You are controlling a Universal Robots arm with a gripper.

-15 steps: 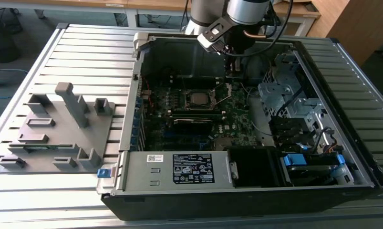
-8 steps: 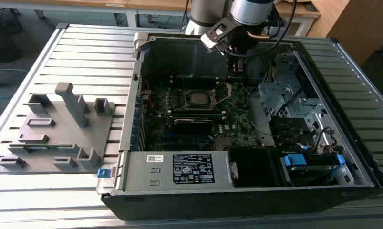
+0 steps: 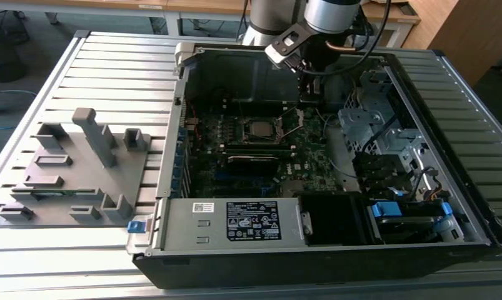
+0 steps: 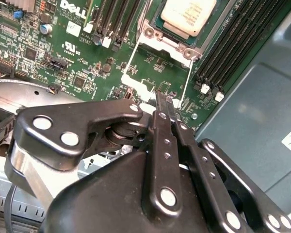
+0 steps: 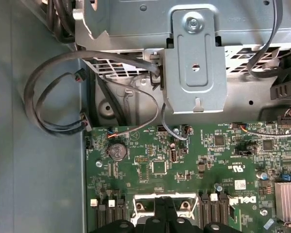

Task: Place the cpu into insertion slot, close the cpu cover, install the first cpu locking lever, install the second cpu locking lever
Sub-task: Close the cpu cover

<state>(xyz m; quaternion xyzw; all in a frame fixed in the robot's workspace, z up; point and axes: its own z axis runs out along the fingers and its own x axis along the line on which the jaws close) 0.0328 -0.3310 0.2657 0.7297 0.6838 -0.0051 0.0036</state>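
Observation:
The cpu (image 4: 188,15) lies flat in the insertion slot (image 3: 245,131) on the green motherboard, its dull pale metal face up; in the exterior view the cpu (image 3: 262,129) sits mid-board. The silvery cpu cover (image 4: 170,42) is open, swung up on my gripper's side. The cover's two thin sides run from the socket's corners towards my gripper (image 4: 158,95). The gripper is shut, with nothing visible between its black fingers (image 4: 161,127), and its tip hovers just off the socket's edge by the cover's raised edge. My gripper (image 3: 311,99) hangs over the board's far side. In the first wrist view the gripper (image 5: 167,211) points at the socket frame.
The open case's walls surround the board. A metal drive cage (image 3: 376,125) stands at the exterior view's right, and the power supply (image 3: 234,222) is in front. Long memory slots (image 4: 233,43) flank the socket. Loose cables (image 5: 58,97) and a steel bracket (image 5: 194,63) are near. A grey fixture (image 3: 75,162) lies outside.

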